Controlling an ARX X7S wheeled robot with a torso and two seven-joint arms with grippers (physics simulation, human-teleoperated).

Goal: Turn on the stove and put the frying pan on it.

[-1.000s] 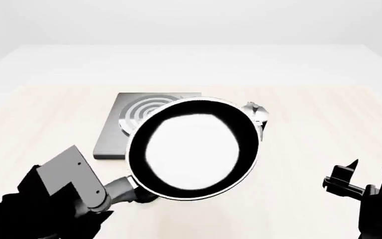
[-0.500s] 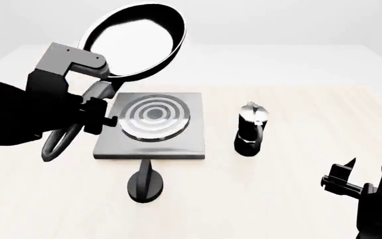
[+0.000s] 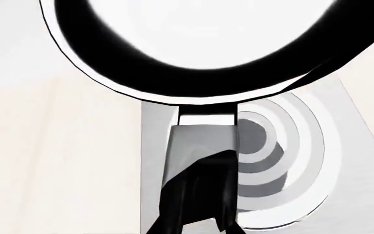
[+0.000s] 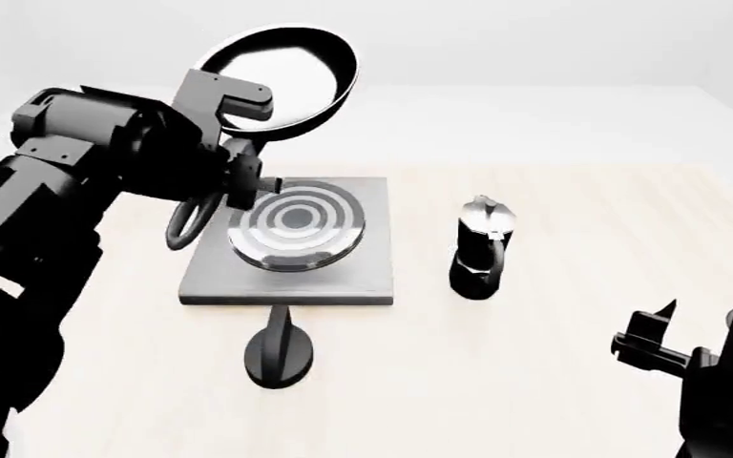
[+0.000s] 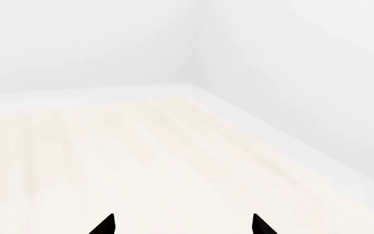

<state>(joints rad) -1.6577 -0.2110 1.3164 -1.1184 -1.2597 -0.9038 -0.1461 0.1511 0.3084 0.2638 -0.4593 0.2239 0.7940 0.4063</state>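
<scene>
The frying pan (image 4: 280, 76), black with a pale glossy inside, hangs tilted in the air above the far left corner of the stove (image 4: 341, 277). My left gripper (image 4: 237, 174) is shut on its dark grey handle (image 3: 202, 144). In the left wrist view the frying pan (image 3: 194, 44) fills the far part, my left gripper (image 3: 196, 207) clamps the handle, and the stove (image 3: 291, 161) with its concentric rings lies below. My right gripper (image 4: 653, 345) hovers low at the near right, away from everything. In its own view my right gripper (image 5: 182, 225) is open, with only bare table between the fingertips.
A small black round knob (image 4: 280, 351) stands on the pale wooden table (image 4: 596, 210) just in front of the stove. A black-and-silver moka pot (image 4: 481, 246) stands to the stove's right. The right wrist view shows only the table (image 5: 141, 161) and white walls.
One second ago the pan hung high over the stove's front and the knob. It then went down and away to the far left. In the last half second the left arm shifted right, towards the stove.
</scene>
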